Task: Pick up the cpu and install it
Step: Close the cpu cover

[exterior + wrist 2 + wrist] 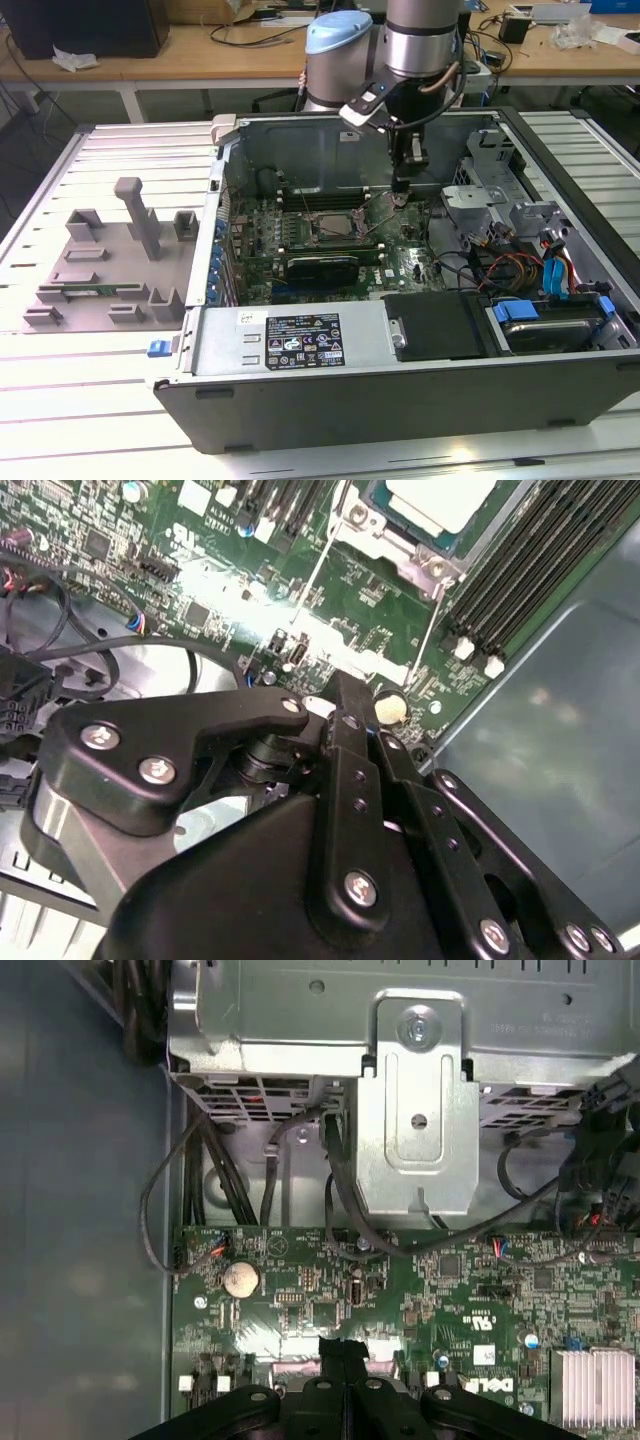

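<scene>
In the exterior view the black two-fingered claw hangs tips-down inside the open dark grey computer case, close over the green motherboard. The square metal processor socket is just beside it toward the exterior view's left, a black rectangular graphics card lies on the camera side of the claw, and grey plastic holder blocks sit well apart outside the case. In the second wrist view the claw's fingers are pressed together with nothing seen between them; the small flat silver-grey cpu lies in its socket frame ahead of the tips, and thin wire latch levers run between. I judge the work to be at the latch, so any push should be straight, gentle and on the wire, never on board parts. In the first wrist view the claw hovers close over the board with a round silver coin cell near it, while black cables and a silver steel bracket crowd the space beyond.
</scene>
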`<state>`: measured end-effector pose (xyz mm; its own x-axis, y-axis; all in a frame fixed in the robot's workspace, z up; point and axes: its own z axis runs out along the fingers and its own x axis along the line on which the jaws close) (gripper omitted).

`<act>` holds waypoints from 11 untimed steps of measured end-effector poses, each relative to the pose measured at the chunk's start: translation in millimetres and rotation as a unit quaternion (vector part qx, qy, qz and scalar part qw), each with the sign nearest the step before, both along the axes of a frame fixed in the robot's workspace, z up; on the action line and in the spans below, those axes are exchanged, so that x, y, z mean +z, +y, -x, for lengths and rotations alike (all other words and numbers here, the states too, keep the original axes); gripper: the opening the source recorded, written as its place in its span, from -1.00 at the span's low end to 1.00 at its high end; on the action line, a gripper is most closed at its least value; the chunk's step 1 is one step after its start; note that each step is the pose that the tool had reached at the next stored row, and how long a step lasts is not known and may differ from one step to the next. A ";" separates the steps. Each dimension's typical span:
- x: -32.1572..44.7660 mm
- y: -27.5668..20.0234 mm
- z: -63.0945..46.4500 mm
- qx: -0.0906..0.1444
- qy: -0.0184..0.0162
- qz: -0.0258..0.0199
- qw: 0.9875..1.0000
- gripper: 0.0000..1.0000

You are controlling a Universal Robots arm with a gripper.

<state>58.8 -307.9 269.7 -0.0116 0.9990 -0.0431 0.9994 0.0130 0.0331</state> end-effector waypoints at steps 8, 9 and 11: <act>-18.6 0.0 -11.8 0.000 0.011 0.000 1.000 -0.79; -20.1 0.0 -12.5 0.000 0.012 0.000 1.000 -0.79; -23.9 0.0 -13.9 0.000 0.014 0.000 1.000 -0.79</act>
<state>72.7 -307.9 245.8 -0.0129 0.9990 -0.0426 0.9999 0.0131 0.0042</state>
